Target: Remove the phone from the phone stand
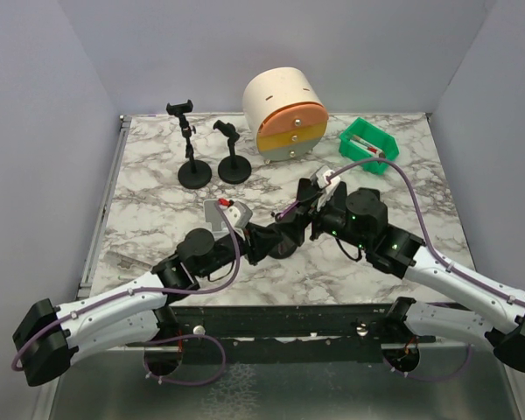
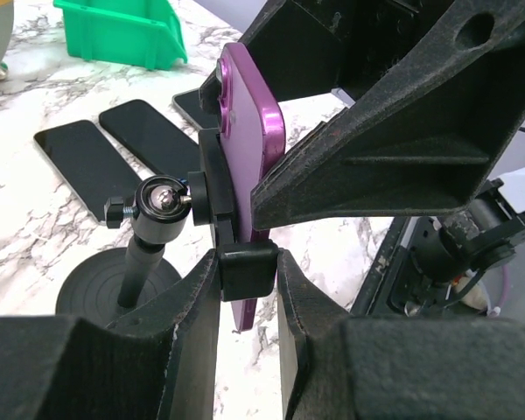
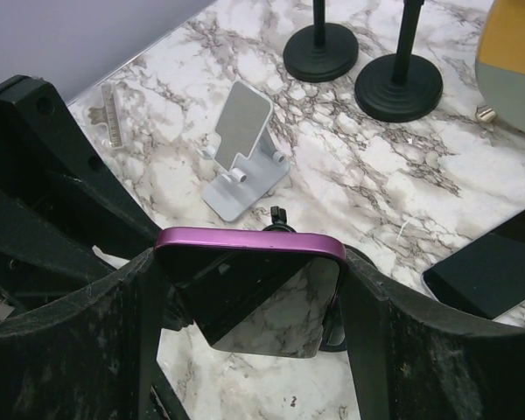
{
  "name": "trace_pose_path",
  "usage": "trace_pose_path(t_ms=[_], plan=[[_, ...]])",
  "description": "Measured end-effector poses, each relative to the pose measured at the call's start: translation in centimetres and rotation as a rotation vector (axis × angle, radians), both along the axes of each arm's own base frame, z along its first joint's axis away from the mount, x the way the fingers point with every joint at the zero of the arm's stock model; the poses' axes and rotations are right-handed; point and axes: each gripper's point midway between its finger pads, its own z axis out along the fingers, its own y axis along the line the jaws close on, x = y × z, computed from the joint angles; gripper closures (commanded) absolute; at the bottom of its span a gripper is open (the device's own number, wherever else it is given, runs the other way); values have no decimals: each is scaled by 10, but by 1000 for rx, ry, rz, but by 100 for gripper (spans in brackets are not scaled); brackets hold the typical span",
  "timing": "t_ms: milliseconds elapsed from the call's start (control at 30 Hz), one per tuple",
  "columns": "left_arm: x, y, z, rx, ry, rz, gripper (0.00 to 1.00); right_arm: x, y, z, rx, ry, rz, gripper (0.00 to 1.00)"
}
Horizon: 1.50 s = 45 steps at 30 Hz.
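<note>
The right pincer (image 3: 254, 302) is clamping the upright phone (image 3: 245, 249), sitting in the stand (image 2: 144, 262), across its width, while the left pincer (image 2: 248, 284) is gripping the stand's clip (image 2: 245, 258) just below.

The phone (image 3: 254, 293) has a glossy purple rim and mirror-smooth dark glass. The phone stand (image 2: 245, 267) is matt black plastic, its ball joint (image 2: 162, 199) shiny metal. The table (image 1: 157, 201) looks like smooth marble.

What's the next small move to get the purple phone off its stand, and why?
Probably draw the right end effector back, sliding the purple phone out of the clamp: its fingers press the phone's two edges, and the left end effector pinches that clamp, bracing the phone stand.
</note>
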Motion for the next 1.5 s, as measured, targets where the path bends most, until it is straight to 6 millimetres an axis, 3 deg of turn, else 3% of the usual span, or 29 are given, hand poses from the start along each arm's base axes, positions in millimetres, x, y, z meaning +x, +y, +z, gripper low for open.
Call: trace_pose_path(t_ms=[567,1500], plan=[[-4,1,1,-123,96,-113,100,-8,4,1,19,-13,59,100],[-8,-6,-2,-169,173,-229,100,-16,-2,1,20,-35,114,100]])
